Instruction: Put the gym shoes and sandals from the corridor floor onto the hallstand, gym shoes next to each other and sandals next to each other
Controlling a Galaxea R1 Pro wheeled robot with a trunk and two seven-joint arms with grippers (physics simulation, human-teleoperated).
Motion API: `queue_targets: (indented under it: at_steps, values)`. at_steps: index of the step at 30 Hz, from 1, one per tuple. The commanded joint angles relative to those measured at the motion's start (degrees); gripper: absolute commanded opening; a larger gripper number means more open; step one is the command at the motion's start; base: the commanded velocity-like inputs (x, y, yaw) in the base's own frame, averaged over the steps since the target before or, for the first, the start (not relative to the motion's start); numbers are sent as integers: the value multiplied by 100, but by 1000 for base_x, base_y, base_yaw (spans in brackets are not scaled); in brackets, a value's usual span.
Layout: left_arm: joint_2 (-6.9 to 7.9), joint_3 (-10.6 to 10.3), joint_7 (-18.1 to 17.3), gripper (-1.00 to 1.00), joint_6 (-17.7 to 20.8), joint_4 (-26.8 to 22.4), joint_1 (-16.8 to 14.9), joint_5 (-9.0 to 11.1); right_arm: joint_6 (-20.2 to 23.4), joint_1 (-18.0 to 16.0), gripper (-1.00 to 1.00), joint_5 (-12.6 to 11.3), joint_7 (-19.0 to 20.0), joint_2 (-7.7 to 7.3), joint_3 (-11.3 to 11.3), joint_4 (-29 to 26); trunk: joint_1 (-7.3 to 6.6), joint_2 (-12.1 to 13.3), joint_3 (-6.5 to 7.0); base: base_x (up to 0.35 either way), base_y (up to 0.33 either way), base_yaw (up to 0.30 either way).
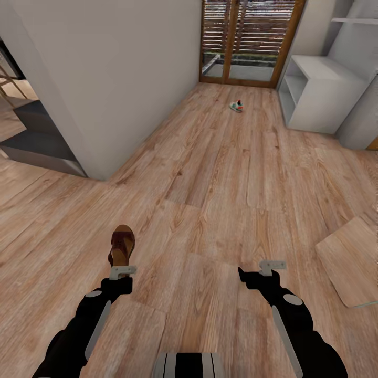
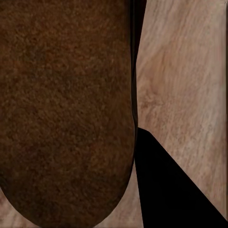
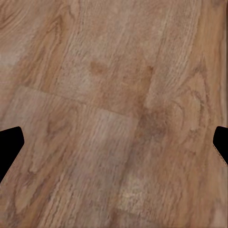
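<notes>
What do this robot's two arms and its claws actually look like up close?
Both arms are glossy black with rounded segments, light grey oval caps at the joints and a grey strip along the forearm. Each ends in a black wrist carrying a small pale grey bracket. The left gripper and right gripper have dark fingers; the right fingertips look like black wedges. No loose cables show.

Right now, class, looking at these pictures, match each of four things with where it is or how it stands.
1. sandal
2. gym shoe
3. hallstand
4. right hand

a. light grey, by the far right wall
b. on the floor near the glass door
c. at the left hand
d. open over bare planks

Pairs: 1-c, 2-b, 3-a, 4-d
</notes>
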Motion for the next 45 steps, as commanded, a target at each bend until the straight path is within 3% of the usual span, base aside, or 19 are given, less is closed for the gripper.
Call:
queue_targets:
  at_steps: [1, 13, 23, 37, 45]
  values:
    - [1, -1, -14, -100, 34, -7, -1, 8, 30, -1, 100, -4, 10, -1, 0, -6, -3, 0, 28, 0, 0, 0]
    - [-1, -14, -14, -100, 35, -6, -1, 10, 30, -1, 100, -6, 19, -1, 0, -4, -34, 16, 403, 0, 0, 0]
    - [-6, -14, -14, -100, 35, -6, -1, 10, 30, -2, 100, -6, 33, 0, 0, -4, -60, 30, 639, 0, 0, 0]
    - [-7, -14, -14, -100, 35, -6, -1, 11, 30, -1, 100, -6, 36, -1, -1, -4, -368, 591, 1012, 0, 0, 0]
    - [-7, -14, -19, -100, 35, -13, -1, 10, 30, 2, 100, -6, 42, -1, -2, -4, -368, 591, 1087, 0, 0, 0]
